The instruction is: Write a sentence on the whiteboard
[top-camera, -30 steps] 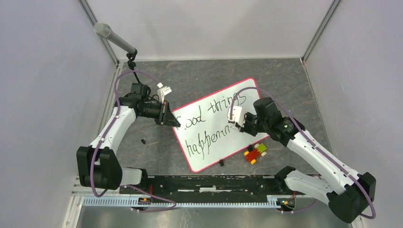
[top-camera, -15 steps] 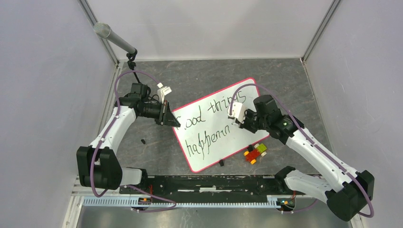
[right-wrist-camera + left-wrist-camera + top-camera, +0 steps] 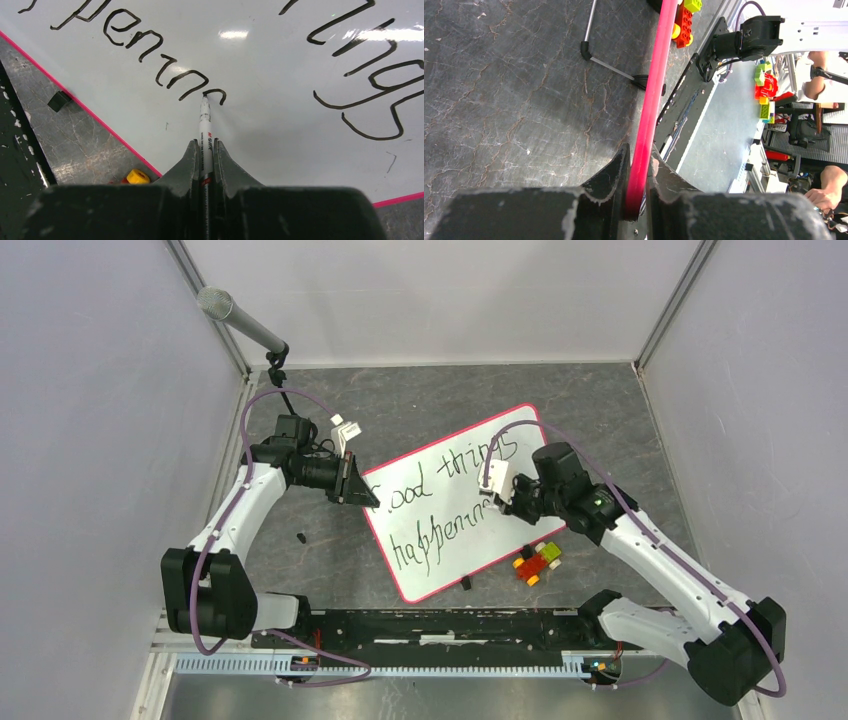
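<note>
The whiteboard (image 3: 455, 558), white with a red-pink rim, is held tilted above the dark table. The sentence (image 3: 440, 508) runs across it in black cursive, two lines, the lower one ending under my right arm. My left gripper (image 3: 358, 490) is shut on the board's left edge; in the left wrist view the red rim (image 3: 652, 95) passes between its jaws (image 3: 638, 151). My right gripper (image 3: 203, 143) is shut on a white marker (image 3: 204, 122), whose tip touches the board at the end of the last written stroke (image 3: 214, 93).
A small pile of red, yellow and green toy bricks (image 3: 538, 562) sits just off the board's lower right edge. A microphone (image 3: 240, 322) on a stand rises at the back left. A little black piece (image 3: 301, 537) lies left of the board, another (image 3: 466, 583) at its bottom edge.
My right gripper has shifted slightly along the lower line with the marker, and another stroke has been added to the word. The left arm and board have not moved.
</note>
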You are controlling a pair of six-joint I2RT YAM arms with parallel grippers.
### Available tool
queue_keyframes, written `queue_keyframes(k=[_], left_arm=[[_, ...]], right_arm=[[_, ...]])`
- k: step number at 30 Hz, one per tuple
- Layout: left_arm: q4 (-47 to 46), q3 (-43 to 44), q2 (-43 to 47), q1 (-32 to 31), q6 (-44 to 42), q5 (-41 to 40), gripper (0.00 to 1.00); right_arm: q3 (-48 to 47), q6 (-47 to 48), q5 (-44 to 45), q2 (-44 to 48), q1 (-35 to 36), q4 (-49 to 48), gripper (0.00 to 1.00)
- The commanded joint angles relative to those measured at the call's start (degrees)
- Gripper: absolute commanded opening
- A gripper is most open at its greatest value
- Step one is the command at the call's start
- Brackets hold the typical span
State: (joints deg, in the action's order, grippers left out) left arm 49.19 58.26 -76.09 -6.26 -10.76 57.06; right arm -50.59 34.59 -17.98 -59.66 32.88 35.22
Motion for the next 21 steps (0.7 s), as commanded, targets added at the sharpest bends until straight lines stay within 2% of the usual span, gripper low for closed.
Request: queue_keyframes(k=[1,7,21], left_arm=[[-2.2,0.1,-1.1,-1.7,-4.3,-7.4,0.02],[-2.1,-0.1,-0.9,-1.6,-4.3,-7.4,0.02],[-2.2,-0.2,-0.8,-1.6,-4.2,-7.4,0.02]], right_arm=[[2.3,1.3,-0.4,0.9,-0.1,0.6,0.00],[3.0,2.9,1.4,1.6,-0.2,1.7,0.00],[-3.0,2.9,4.1,-0.1,-1.1,0.4,0.00]])
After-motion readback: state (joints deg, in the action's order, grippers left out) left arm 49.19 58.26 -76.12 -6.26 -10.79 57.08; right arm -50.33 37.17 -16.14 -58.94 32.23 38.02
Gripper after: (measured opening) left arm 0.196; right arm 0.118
